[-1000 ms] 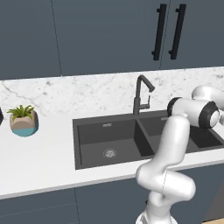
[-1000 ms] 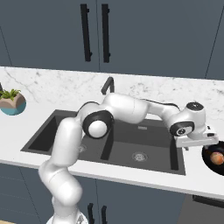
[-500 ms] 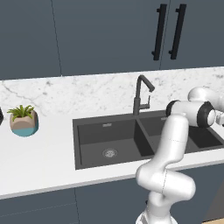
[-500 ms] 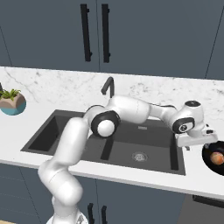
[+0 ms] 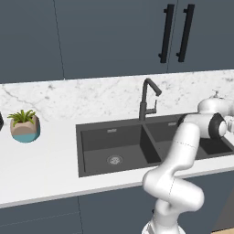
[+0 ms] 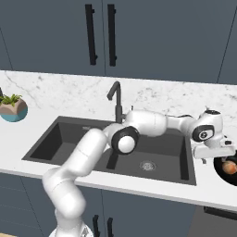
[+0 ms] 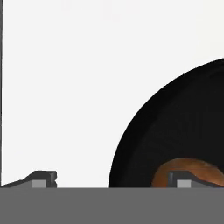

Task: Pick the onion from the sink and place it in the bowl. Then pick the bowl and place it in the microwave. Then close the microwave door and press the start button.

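The onion (image 6: 228, 166) is lying inside the black bowl (image 6: 219, 169) on the counter (image 6: 152, 190) at the right edge of the right base frame, just past the sink (image 6: 74, 143); over the last second the gripper (image 6: 214, 152) is shifting slightly rightward above it. The first step looks finished, and the bowl grasp comes next. The fingers (image 7: 43, 178) are standing wide apart, holding nothing, one over bare counter, one over the onion. The arm is reaching low across the sink, wrist bent down.
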{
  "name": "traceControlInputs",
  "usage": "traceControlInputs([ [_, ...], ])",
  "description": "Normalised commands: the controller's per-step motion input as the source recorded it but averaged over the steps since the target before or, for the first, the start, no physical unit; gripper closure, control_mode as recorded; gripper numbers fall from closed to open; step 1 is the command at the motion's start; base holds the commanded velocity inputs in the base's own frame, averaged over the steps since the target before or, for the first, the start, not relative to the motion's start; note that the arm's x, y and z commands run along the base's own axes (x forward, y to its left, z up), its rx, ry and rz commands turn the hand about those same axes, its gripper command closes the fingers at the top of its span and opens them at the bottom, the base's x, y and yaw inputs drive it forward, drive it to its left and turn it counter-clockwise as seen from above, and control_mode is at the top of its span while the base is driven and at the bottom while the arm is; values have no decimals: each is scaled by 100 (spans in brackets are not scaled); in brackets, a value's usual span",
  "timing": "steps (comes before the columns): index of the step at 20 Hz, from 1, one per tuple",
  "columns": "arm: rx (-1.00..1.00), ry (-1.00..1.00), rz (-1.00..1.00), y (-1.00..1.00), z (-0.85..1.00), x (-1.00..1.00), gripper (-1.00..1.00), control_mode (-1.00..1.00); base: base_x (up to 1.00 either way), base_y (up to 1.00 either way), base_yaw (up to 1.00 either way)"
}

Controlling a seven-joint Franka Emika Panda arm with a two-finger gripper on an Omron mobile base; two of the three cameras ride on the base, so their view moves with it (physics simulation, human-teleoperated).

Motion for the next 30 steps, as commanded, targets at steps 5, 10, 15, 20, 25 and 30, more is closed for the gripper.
traceControlInputs([
  [5,6,0,0,-12,-48,0,-100,-100,0,0,0],
  [10,1,-3,0,17,-29,-9,100,-100,0,0,0],
  [15,0,0,1,32,-37,-1,100,-100,0,0,0],
  [20,0,-10,4,44,11,-24,100,-100,0,0,0],
  [25,-4,-13,9,51,84,-27,100,-100,0,0,0],
  [30,-10,-21,12,53,50,-39,100,-100,0,0,0],
])
